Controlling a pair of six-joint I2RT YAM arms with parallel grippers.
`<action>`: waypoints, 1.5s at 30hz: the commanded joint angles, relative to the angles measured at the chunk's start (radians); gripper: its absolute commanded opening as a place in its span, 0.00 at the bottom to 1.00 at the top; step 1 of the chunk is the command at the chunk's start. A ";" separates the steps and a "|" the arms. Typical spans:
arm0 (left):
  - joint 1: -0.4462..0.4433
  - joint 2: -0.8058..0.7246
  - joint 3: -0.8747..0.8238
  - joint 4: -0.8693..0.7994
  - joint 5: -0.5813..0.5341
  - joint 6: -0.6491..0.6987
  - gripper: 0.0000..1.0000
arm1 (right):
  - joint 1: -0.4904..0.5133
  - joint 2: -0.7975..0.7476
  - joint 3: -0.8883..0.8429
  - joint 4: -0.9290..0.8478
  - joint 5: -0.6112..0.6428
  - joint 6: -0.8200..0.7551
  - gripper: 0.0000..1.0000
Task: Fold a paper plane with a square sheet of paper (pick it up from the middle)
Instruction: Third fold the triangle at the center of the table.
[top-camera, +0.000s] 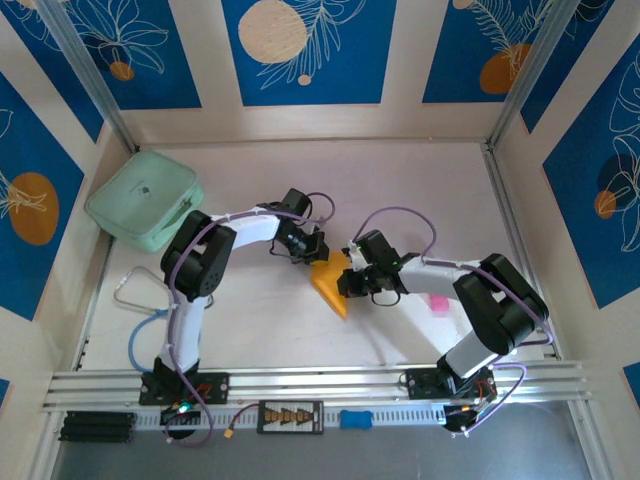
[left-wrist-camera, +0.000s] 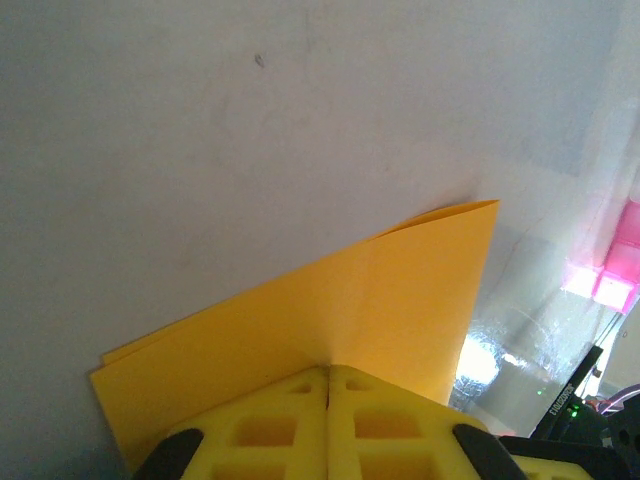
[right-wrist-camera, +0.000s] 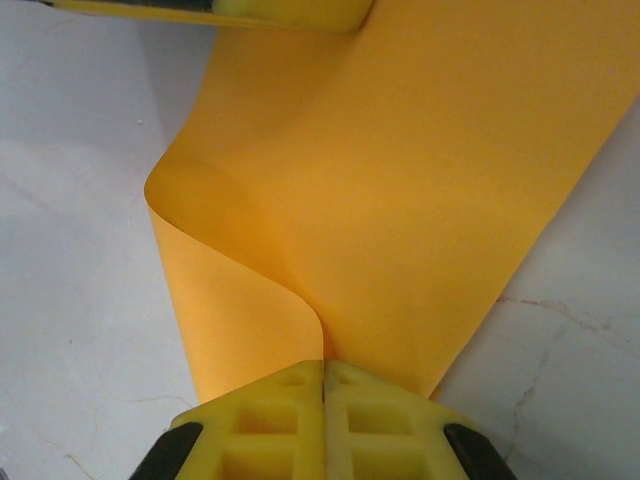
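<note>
The orange-yellow sheet of paper (top-camera: 331, 284) is held above the table middle, folded over on itself between both arms. My left gripper (top-camera: 312, 255) is shut on its upper edge; in the left wrist view the paper (left-wrist-camera: 330, 310) fans away from the closed yellow fingertips (left-wrist-camera: 327, 372), two layers showing at the left corner. My right gripper (top-camera: 350, 280) is shut on the opposite side; in the right wrist view the paper (right-wrist-camera: 400, 170) curls into a soft fold running down into the closed fingertips (right-wrist-camera: 323, 366). The left gripper's yellow finger (right-wrist-camera: 290, 12) shows at the top.
A mint-green case (top-camera: 145, 210) lies at the back left. A small pink object (top-camera: 438, 302) sits on the table in the crook of the right arm. Loose cables (top-camera: 140, 300) lie near the left arm's base. Side walls enclose the table.
</note>
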 joint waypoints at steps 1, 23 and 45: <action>-0.013 0.016 -0.026 -0.056 -0.062 0.009 0.08 | 0.000 0.008 0.011 -0.015 0.003 0.003 0.00; -0.014 0.016 -0.025 -0.055 -0.062 0.009 0.08 | 0.010 0.042 0.017 -0.026 0.014 0.011 0.00; -0.012 -0.159 -0.002 -0.076 -0.162 0.013 0.29 | 0.007 0.051 0.011 -0.015 0.016 0.009 0.00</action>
